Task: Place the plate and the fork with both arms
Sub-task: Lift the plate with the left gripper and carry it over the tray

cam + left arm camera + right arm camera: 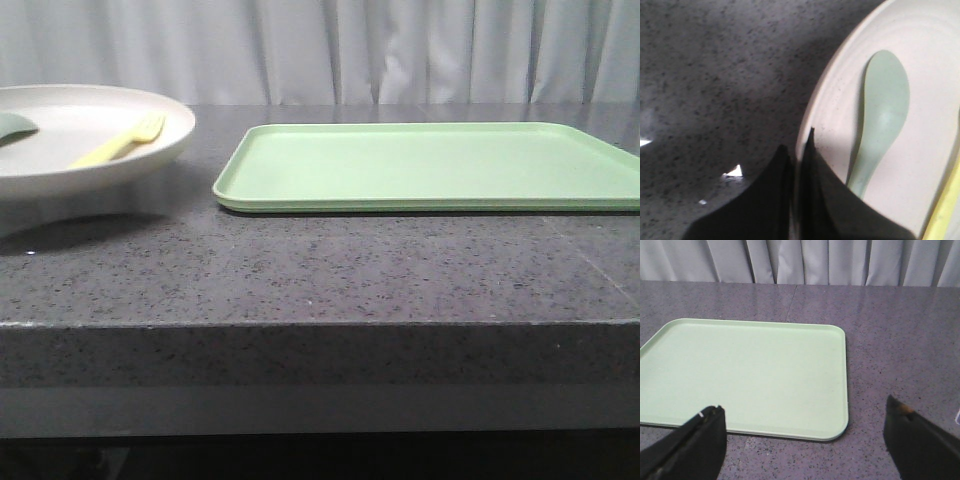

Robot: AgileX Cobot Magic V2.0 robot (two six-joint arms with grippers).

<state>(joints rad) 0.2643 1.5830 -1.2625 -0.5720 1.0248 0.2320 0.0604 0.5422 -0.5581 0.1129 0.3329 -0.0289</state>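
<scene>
The cream plate point(90, 160) is at the far left of the front view, with a shadow under it on the table. The pale-yellow fork point(120, 143) lies in it, beside a grey-green spoon point(14, 125). In the left wrist view my left gripper point(797, 142) is shut on the plate's rim point(822, 100), one finger inside and one outside. The spoon point(882, 120) lies just past the fingers, and a strip of the fork point(945, 210) shows at the edge. My right gripper point(802, 407) is open and empty above the tray's near corner. Neither gripper shows in the front view.
A flat light-green tray point(430, 165) lies on the dark speckled table point(320, 270) to the right of the plate; it also shows in the right wrist view point(740, 370). A grey curtain hangs behind the table. The table's front edge is near the camera.
</scene>
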